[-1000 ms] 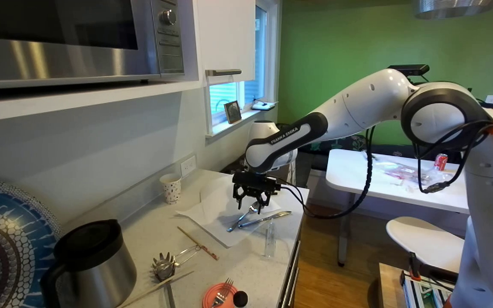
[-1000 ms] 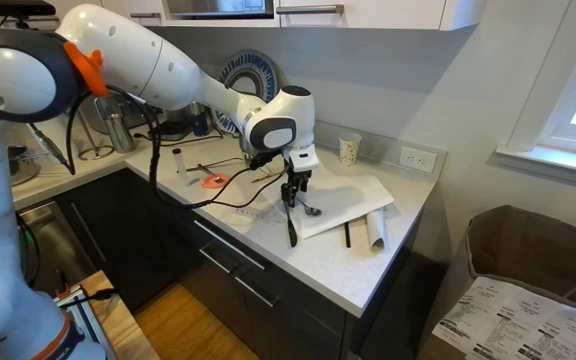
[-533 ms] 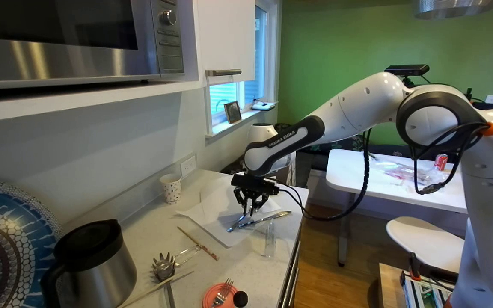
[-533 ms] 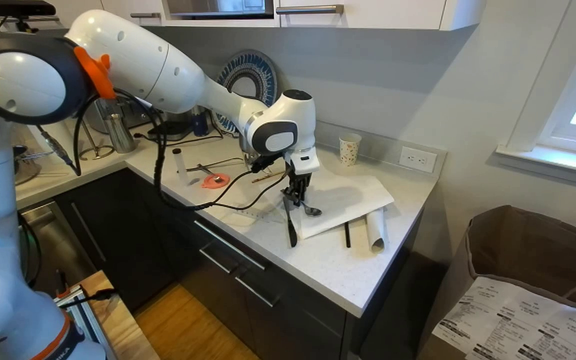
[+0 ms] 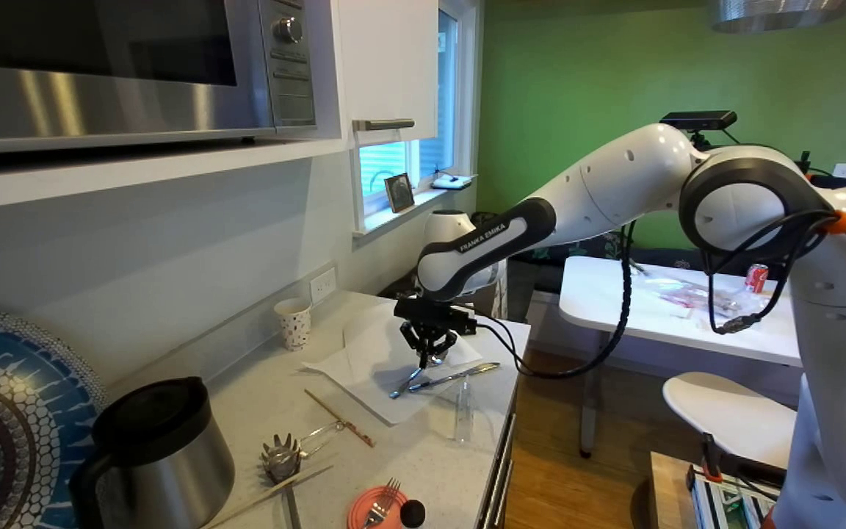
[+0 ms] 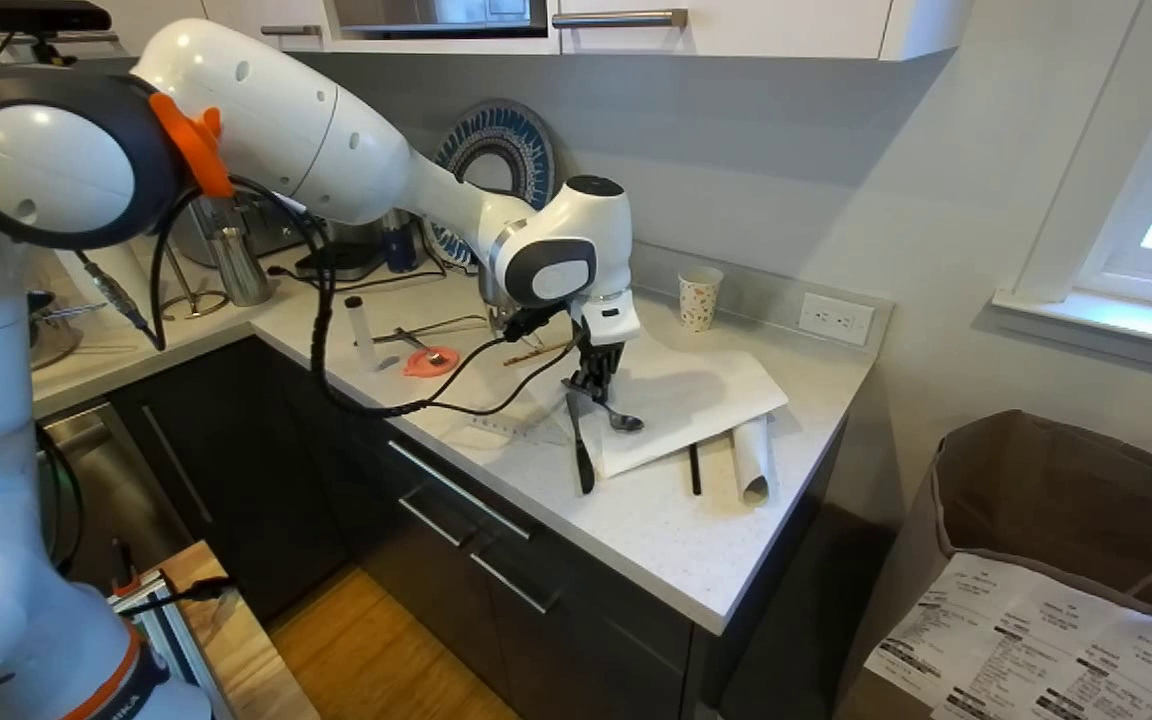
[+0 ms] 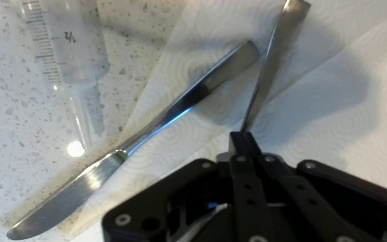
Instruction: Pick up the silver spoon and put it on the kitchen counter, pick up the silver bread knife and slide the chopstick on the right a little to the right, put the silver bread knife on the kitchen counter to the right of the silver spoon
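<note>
Green-painted wall [image 5: 570, 95] in the background; pale speckled kitchen counter [image 6: 656, 530] below, partly covered by white embossed paper towel [image 6: 706, 395]. Principal change over the last second: jaws of black two-fingered gripper [image 7: 242, 136] brought from wide apart to together. Intermediate stage, half a second ago: partway in, about the handle. Now clasped, per wrist view, on the slim handle of small, shiny, all-metal silver spoon [image 7: 284, 33]. Location of spoon: on the paper towel, with oval bowl [image 6: 626, 423] projecting past the fingertips in an exterior view; same place and same lie as a second ago. Any lift from the towel: not determinable. Elbow of glossy white robot arm [image 6: 356, 140] slightly lower than before.

Unchanged: long, slim, shiny, all-metal silver bread knife [image 7: 108, 164], just beside the spoon and apart from it, at a slant, handle on the towel, blade reaching over bare counter. Likewise unchanged: clear plastic graduated tube [image 7: 76, 43] near the knife; thin, pale tan, red-ended wooden chopstick [image 5: 327, 408], near the towel; second thin, pale wooden chopstick [image 5: 247, 507], farther along the counter; round coral-coloured dish [image 5: 355, 507] bearing metal fork [image 5: 381, 505]; speckled white paper cup [image 6: 700, 295] near white wall outlet [image 6: 836, 318].
</note>
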Tool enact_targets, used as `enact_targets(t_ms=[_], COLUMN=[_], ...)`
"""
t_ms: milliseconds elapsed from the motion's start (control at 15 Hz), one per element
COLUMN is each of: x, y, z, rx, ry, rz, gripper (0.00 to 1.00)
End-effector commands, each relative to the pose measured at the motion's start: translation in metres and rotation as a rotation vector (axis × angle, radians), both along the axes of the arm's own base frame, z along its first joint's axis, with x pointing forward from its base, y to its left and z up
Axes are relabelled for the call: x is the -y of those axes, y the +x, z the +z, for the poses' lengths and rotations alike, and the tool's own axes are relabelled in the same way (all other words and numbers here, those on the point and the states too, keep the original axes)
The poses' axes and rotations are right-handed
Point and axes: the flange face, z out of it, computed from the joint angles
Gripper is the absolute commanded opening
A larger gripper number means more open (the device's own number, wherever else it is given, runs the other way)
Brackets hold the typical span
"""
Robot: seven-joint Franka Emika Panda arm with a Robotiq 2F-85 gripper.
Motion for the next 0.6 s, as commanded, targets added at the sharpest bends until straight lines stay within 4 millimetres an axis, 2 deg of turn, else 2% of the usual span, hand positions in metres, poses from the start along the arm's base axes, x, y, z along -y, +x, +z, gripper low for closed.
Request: enact_targets(t_ms=[0,67,133,467,533], x=[-0.0012,-0.0013,-0.0017,-0.0023,-0.0022], y=[0.0009,0.0008,0.0007,0.0027,0.0034], z=[-0.0024,-0.0024,-0.0028,-0.0077,-0.0094], rx=[-0.007,-0.006,-0.008,-0.012,-0.012], ry=[0.010,0.010,0.012,0.006,0.003], rz=[-0.028,-0.031,-0.036,-0.041,-0.041], gripper=[0.07,0.23,0.32,0.69,0.72])
